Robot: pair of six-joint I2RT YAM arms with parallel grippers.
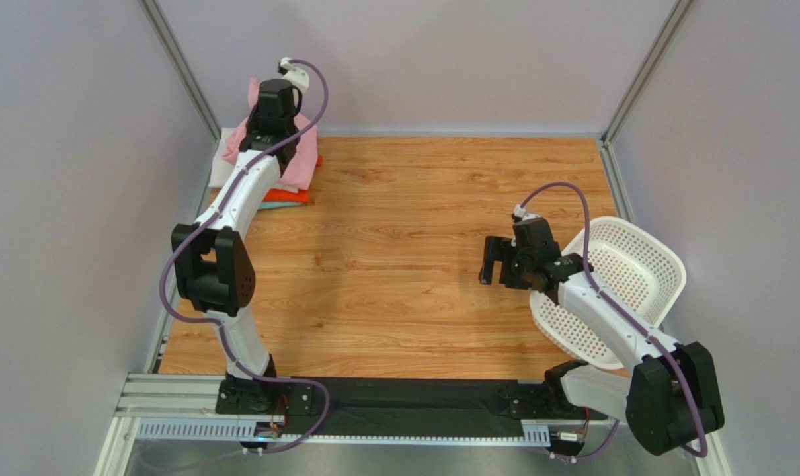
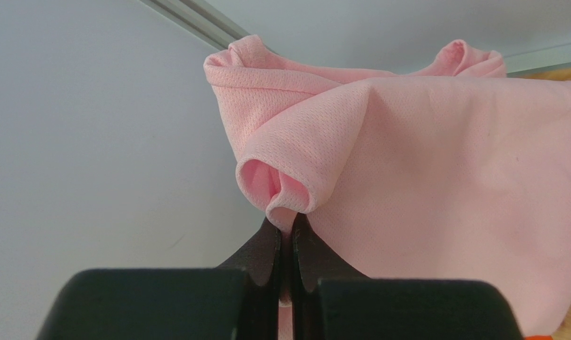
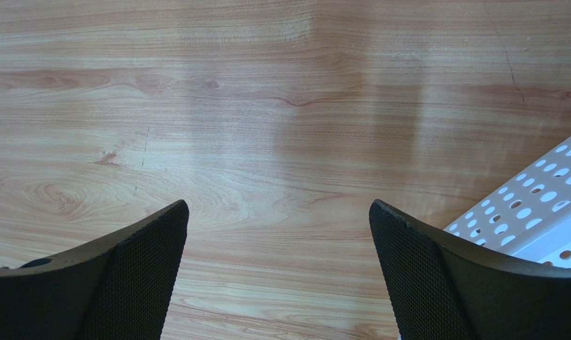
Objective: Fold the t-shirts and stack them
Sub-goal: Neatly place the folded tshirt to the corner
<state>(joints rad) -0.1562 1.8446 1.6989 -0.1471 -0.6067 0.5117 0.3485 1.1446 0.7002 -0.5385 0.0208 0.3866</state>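
A stack of t-shirts lies at the table's far left corner. The light pink t-shirt (image 1: 297, 167) is on top, with an orange-red one (image 1: 289, 196) and a white one (image 1: 221, 171) showing under it. My left gripper (image 1: 275, 99) reaches over the stack. In the left wrist view my left gripper (image 2: 286, 225) is shut on a bunched fold of the pink t-shirt (image 2: 437, 184). My right gripper (image 1: 491, 263) hovers open and empty over bare wood at the centre right; it also shows in the right wrist view (image 3: 278, 212). A teal shirt shows at the bottom of the stack.
A white perforated plastic basket (image 1: 627, 288) lies tipped at the right, beside my right arm; its edge shows in the right wrist view (image 3: 543, 212). Grey walls and metal frame posts close in the table at the back and sides.
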